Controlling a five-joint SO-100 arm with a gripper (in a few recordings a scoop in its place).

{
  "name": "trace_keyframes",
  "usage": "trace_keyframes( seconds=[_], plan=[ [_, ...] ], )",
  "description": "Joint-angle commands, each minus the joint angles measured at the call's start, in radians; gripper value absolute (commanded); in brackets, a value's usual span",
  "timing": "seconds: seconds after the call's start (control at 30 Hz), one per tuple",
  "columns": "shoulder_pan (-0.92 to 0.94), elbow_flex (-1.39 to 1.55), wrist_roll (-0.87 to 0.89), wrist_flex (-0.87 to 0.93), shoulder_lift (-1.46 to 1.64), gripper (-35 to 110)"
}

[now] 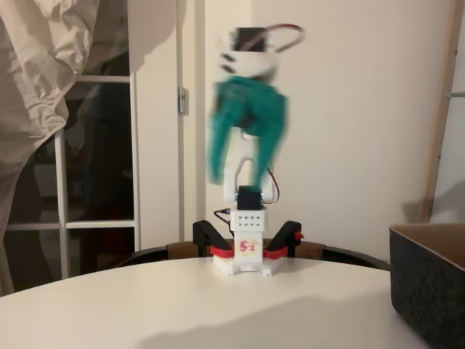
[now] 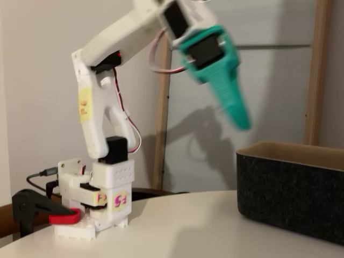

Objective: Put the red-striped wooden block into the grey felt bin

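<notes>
Grey felt bin [image 2: 290,188] sits up front on the white table [image 1: 182,305]; teal hand [image 1: 243,163] hangs blurred up high, fingers spread apart with nothing between them.

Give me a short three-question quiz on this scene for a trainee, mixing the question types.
1. True or false: the teal two-finger gripper is lifted well above the white table.
2. Multiple choice: in both fixed views, the dark grey felt bin stands
A) on the table, to the right of the arm's base
B) on the floor
C) on the table, to the left of the arm's base
3. Fill in: the red-and-black clamps sit on either side of the arm's white ____.

Key: 1 true; 2 A; 3 base.
</notes>
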Motion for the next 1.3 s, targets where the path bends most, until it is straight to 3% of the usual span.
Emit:
trace_keyframes(
  seconds=[0.0, 0.33, 0.57, 0.87, 1.27],
  plan=[
    [0.196, 0.014, 0.173, 0.005, 0.051, 19],
    [0.617, 0.058, 0.538, -0.064, 0.094, 20],
    [0.798, 0.169, 0.669, -0.069, 0.268, 20],
    [0.887, 0.549, 0.746, -0.083, 0.647, 19],
    [0.945, 1.226, 0.838, -0.367, 1.167, 18]
  ],
)
